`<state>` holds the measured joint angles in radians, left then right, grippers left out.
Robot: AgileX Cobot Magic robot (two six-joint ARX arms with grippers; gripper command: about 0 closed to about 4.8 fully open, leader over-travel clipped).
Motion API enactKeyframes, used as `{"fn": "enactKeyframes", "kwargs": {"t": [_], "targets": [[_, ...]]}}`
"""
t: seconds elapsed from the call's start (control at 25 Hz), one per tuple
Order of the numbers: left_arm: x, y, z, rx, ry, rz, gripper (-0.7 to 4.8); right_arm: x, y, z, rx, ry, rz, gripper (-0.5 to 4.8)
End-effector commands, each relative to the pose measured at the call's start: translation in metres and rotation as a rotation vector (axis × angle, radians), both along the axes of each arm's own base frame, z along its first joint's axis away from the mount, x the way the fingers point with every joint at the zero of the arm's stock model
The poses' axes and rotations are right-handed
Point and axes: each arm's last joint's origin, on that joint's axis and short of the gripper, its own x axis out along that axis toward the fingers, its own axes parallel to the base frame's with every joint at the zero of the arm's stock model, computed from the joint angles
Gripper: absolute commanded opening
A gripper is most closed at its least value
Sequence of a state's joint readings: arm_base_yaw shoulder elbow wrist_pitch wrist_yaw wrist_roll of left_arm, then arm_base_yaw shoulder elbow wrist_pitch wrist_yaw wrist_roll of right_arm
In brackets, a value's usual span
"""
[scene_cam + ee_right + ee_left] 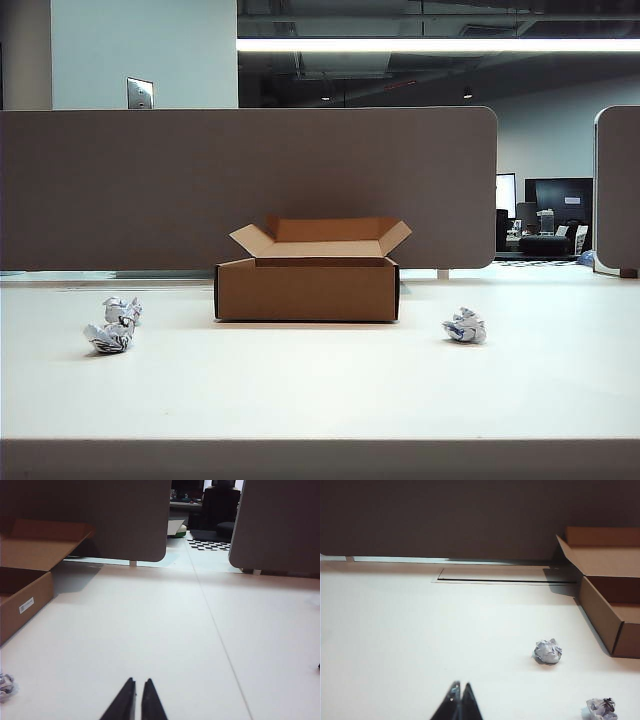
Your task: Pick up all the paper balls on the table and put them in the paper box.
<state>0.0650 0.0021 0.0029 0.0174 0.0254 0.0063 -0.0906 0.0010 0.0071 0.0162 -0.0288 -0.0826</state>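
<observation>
three small crumpled white paper balls (112, 326) on the plain white table (320, 390), light and squashy, best pinched across the middle; left gripper (459, 687) clenched empty, right gripper (138, 682) nearly closed, empty.

The right tool (138, 700), its jaws nearly closed, hangs over the bare white counter (165, 630), the cardboard box (25, 597) off to one side.

The white table (320, 400) bears the open paper box (306, 288) and three paper balls (465, 326).
</observation>
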Motion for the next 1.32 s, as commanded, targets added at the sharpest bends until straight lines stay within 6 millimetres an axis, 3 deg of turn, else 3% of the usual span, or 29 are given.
{"fn": "enactKeyframes", "kwargs": {"t": [0.04,0.36,0.44,0.64,0.88,1.04,1.16,1.24,1.32], "targets": [[0.0,-0.001,0.002,-0.006,-0.01,-0.022,-0.06,0.0,0.001,-0.002,0.004,0.002,0.039,0.44],[0.0,-0.002,0.006,-0.055,-0.051,-0.072,-0.06,0.0,0.001,-0.002,0.005,0.007,0.042,0.43],[-0.001,-0.003,0.01,-0.049,-0.075,-0.118,-0.06,0.0,0.001,0.001,0.047,-0.021,0.042,-0.11],[-0.008,-0.004,0.037,-0.049,-0.114,-0.136,-0.06,-0.003,-0.001,0.019,0.167,-0.177,-0.017,-0.09],[-0.018,-0.004,0.095,-0.035,-0.164,-0.114,-0.06,-0.016,-0.002,0.07,0.174,-0.294,-0.079,-0.09],[-0.008,-0.004,0.132,-0.018,-0.15,-0.116,-0.06,-0.018,-0.001,0.112,0.172,-0.334,-0.072,-0.09],[0.007,-0.004,0.156,-0.022,-0.098,-0.161,-0.06,-0.008,-0.002,0.14,0.171,-0.323,-0.062,-0.09],[0.022,-0.005,0.175,-0.028,-0.056,-0.189,-0.06,0.012,-0.003,0.164,0.169,-0.275,-0.042,-0.09],[0.03,-0.006,0.18,-0.03,-0.045,-0.201,-0.06,0.029,-0.004,0.179,0.168,-0.238,-0.018,-0.09]]}}
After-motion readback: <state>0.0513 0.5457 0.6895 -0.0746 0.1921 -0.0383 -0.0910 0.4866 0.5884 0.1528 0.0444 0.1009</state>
